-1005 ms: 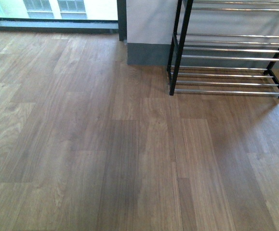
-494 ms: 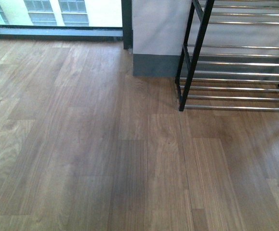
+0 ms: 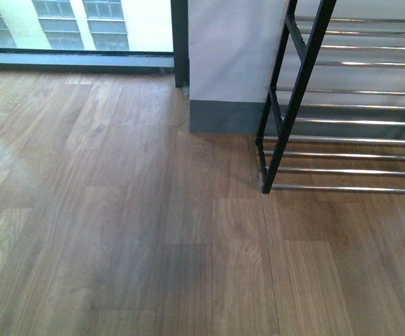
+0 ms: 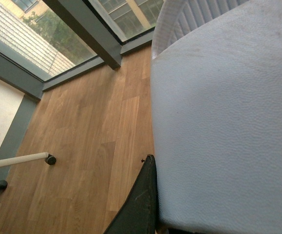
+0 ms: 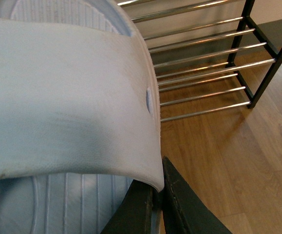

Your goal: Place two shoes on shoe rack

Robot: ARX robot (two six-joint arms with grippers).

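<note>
The shoe rack [image 3: 296, 98], with black side frames and chrome bars, stands at the right of the front view against the wall; no arm or shoe shows in that view. In the left wrist view a pale blue slide [image 4: 218, 126] fills the right half. My left gripper [image 4: 155, 180] is shut on it, with one black finger [image 4: 141, 204] showing against its strap and the other hidden. In the right wrist view my right gripper [image 5: 158, 190] is shut on the strap edge of a second pale blue slide [image 5: 67, 97]. The shoe rack [image 5: 204, 63] lies just beyond it.
Wood plank floor [image 3: 118, 231] spreads out left of the rack. A white wall column with grey skirting [image 3: 226, 115] stands beside the rack, next to a floor-level window [image 3: 76, 28]. White tube legs with black feet [image 4: 48, 159] show in the left wrist view.
In the front view the rack has grown larger and slid right and down in the picture; the wall column and window have come nearer.
</note>
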